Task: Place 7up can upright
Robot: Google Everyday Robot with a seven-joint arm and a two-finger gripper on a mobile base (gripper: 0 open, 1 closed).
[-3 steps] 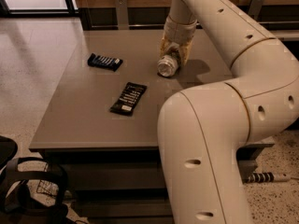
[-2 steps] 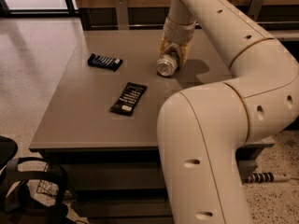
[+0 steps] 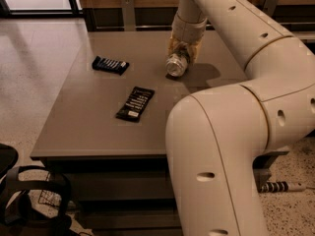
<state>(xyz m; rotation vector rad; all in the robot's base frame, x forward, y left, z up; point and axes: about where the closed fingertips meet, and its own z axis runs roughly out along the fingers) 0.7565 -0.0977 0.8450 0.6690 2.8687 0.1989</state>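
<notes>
The 7up can point(image 3: 176, 66) is a silvery can tilted on its side at the far middle of the grey table point(image 3: 98, 127), with its shiny round end facing me. My gripper point(image 3: 184, 50) comes down from above on the white arm point(image 3: 231, 28) and is shut around the can's far part, holding it at or just above the tabletop. The can's label is mostly hidden by the gripper.
A dark snack bar point(image 3: 110, 65) lies at the far left of the table. A second dark bar point(image 3: 135, 103) lies in the middle. My arm's large white elbow point(image 3: 221, 151) covers the table's right front. A dark chair point(image 3: 24, 200) stands at lower left.
</notes>
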